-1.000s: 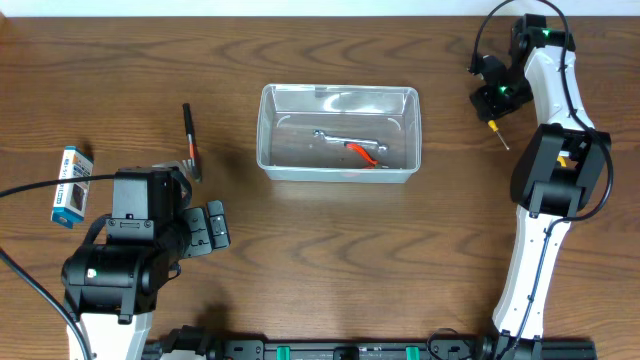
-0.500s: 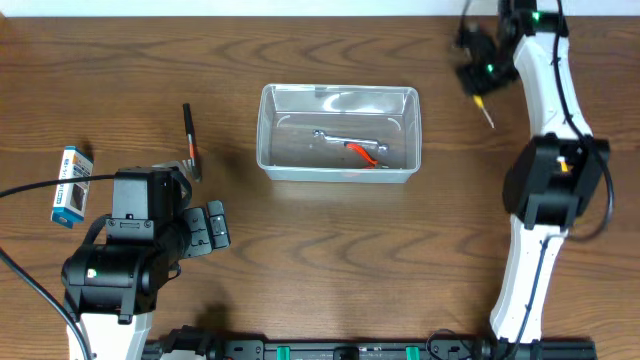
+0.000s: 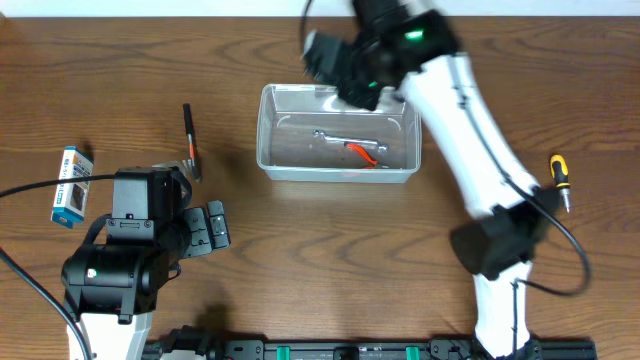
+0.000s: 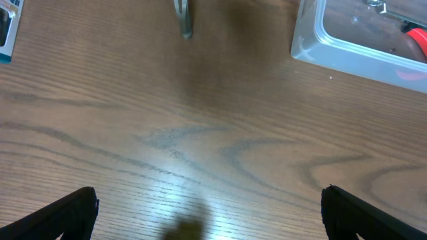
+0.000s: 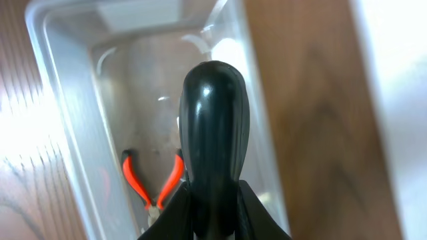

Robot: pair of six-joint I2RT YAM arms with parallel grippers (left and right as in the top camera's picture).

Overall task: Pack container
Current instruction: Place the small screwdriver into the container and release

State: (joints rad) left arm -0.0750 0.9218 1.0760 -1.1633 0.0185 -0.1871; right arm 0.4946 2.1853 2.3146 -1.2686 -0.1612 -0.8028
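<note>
1. Two grippers are mine: the right gripper (image 5: 217, 215) is clamped on a black rounded handle (image 5: 213, 113), which fills the middle of its wrist view.
2. Just beyond that handle sits the container (image 5: 70, 153), clear plastic, with orange-handled pliers (image 5: 133, 179) lying on its floor.
3. My left gripper (image 4: 208, 193) faces the bare wooden surface (image 4: 200, 133), its fingers spread wide apart and holding nothing.
4. Seen from overhead, my right arm (image 3: 470, 110) is blurred above the container's far rim, and a silver wrench (image 3: 333, 137) lies beside the pliers inside.
5. Farther off on the surface lie a yellow-and-black screwdriver (image 3: 560, 172) to the right, and a thin black-and-orange tool (image 3: 189, 128) and a blue-and-white box (image 3: 70, 186) to the left.
</note>
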